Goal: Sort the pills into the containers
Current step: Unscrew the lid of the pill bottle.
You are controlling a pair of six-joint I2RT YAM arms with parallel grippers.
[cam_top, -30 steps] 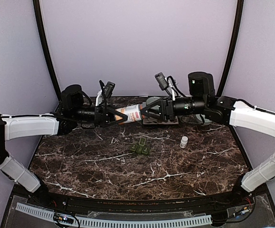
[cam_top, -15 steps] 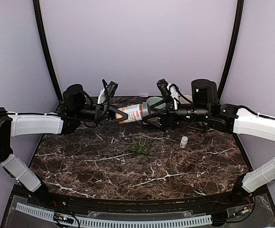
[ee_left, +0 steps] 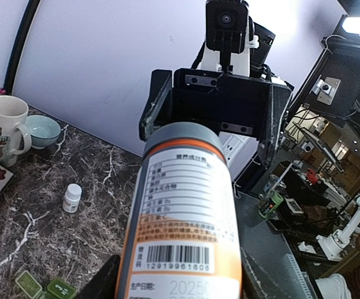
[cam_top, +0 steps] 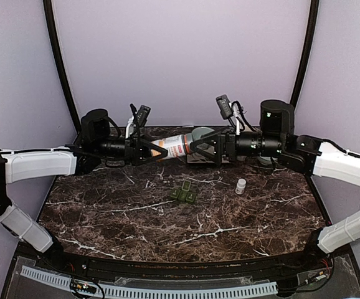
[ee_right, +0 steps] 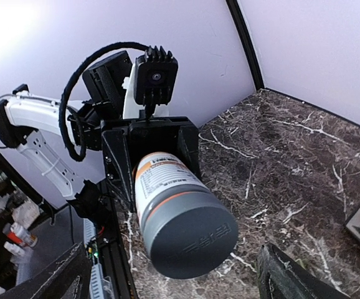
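Observation:
My left gripper (cam_top: 157, 149) is shut on an orange-and-white labelled bottle (cam_top: 174, 147), held lying sideways above the back of the table. Its grey cap (ee_right: 189, 233) is on and points at my right gripper (cam_top: 197, 148). That gripper stands open, its fingers (ee_right: 295, 277) spread wide on either side just short of the cap, touching nothing. The left wrist view is filled by the bottle (ee_left: 183, 205). The dark green pill box (cam_top: 184, 194) lies on the marble below, also low in the left wrist view (ee_left: 43, 288). No pills show.
A small white bottle (cam_top: 240, 185) stands right of the pill box. A pale green bowl (ee_left: 43, 129), a mug (ee_left: 5, 128) and a flowered plate (cam_top: 208, 159) sit at the back. Dark marble table (cam_top: 136, 218), black frame posts at both sides.
My right gripper has opened wide and drawn back to the right off the bottle's cap. The left gripper keeps its hold on the bottle, nearly still.

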